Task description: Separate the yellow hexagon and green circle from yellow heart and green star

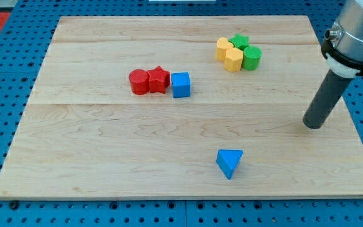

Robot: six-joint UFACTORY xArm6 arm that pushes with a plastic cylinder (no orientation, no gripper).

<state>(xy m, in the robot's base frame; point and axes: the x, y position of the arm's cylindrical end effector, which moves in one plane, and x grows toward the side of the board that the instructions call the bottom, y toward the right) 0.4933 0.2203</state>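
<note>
Blocks small, rigid, probably light; judged likely to slide easily on the smooth wooden table (106, 157) and to spin if struck off-centre. No fragility concern.

Task cluster at the view's top right, all four packed together:
- yellow heart (223, 48) on the cluster's left
- green star (238, 42) at the cluster's top, touching the heart
- yellow hexagon (234, 60) at the cluster's bottom, pressed against heart and star
- green circle (252, 58) on the cluster's right, touching hexagon and star

No claw fitted, so nothing to open or close and nothing held; plain dark rod only. My tip (312, 125) down near the view's right edge, well apart from the cluster, below and right of the green circle, touching no block.

No taking hold possible, pushing only. Best contact, as a judgement: upper flanks of hexagon and circle, at the seam with heart and star, driving toward the view's bottom. Tight seam, hardly any gap to enter; risk of dragging the star or heart along. Push through each block's centre to avoid rotation.

Count:
- yellow: two
- green: two
- red: two, red cylinder (139, 82) and red star (159, 79), touching, left of centre
- blue: two, blue cube (181, 84) just beside the red star, blue triangle (230, 162) alone near the view's bottom
- total: eight
</note>
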